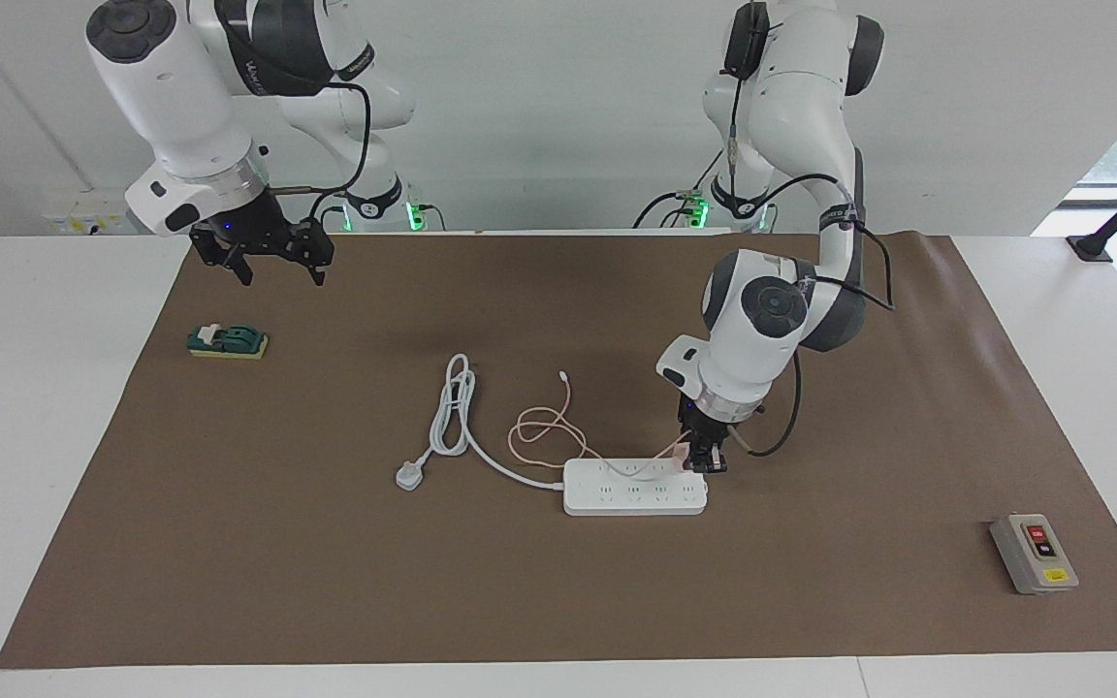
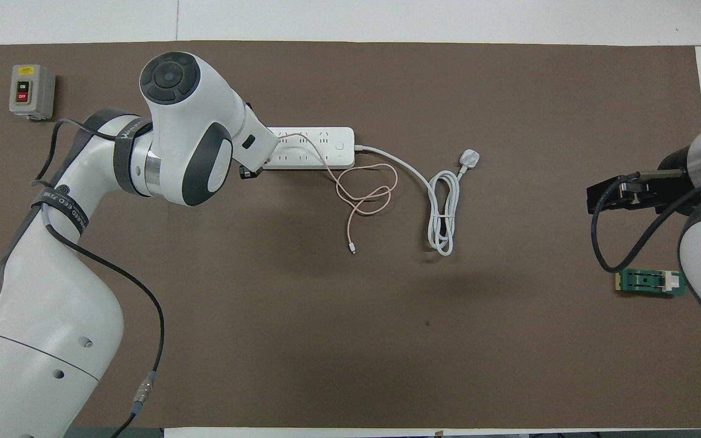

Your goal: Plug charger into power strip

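The white power strip (image 1: 634, 488) (image 2: 314, 148) lies flat mid-mat, its thick cord running toward the right arm's end. My left gripper (image 1: 704, 467) points down over the strip's end toward the left arm. It is shut on the small pale-pink charger (image 1: 683, 455), held at the row of outlets nearer the robots. The charger's thin pink cable (image 1: 544, 431) (image 2: 364, 196) crosses the strip and loops on the mat. In the overhead view the left wrist hides the charger and the fingers. My right gripper (image 1: 282, 276) (image 2: 594, 198) waits open in the air over the mat's right-arm end.
The strip's grey-white three-pin plug (image 1: 410, 476) (image 2: 470, 159) and coiled cord lie beside the strip. A green block (image 1: 229, 341) (image 2: 650, 281) sits under the right gripper's area. A grey button box (image 1: 1034, 553) (image 2: 31, 91) stands at the corner farthest from the robots, at the left arm's end.
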{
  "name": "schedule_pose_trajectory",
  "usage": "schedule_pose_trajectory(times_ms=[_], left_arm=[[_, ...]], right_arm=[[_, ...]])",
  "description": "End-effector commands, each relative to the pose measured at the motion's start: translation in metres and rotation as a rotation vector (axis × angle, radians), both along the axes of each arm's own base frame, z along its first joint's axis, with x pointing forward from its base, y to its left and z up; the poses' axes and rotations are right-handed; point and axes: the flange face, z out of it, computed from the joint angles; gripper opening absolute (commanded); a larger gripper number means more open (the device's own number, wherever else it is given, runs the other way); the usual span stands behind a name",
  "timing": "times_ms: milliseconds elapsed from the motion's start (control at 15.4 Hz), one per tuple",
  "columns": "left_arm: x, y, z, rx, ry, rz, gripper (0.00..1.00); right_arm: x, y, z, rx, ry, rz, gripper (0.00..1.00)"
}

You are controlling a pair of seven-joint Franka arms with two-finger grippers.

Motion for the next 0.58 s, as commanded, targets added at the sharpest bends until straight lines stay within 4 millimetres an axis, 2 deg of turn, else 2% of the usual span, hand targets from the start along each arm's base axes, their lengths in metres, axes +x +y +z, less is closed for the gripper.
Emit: schedule_pose_trajectory(times_ms=[0,260,519], left_arm=[[-0.015,-0.005,-0.015,-0.013,0.002,-0.018,0.00],[-0.012,-0.005,-0.016,-0.023,-0.024,-0.023,0.00],[-0.006,0.012,-0.023,-0.085,0.005,0.027,0.00]], right_arm=[[-0.005,-0.005,0.003,-0.015,0.007,0.016,1.00],[-0.005,-0.005,0.003,-0.015,0.007,0.016,1.00],[-0.005,-0.005,0.003,-0.015,0.007,0.016,1.00]])
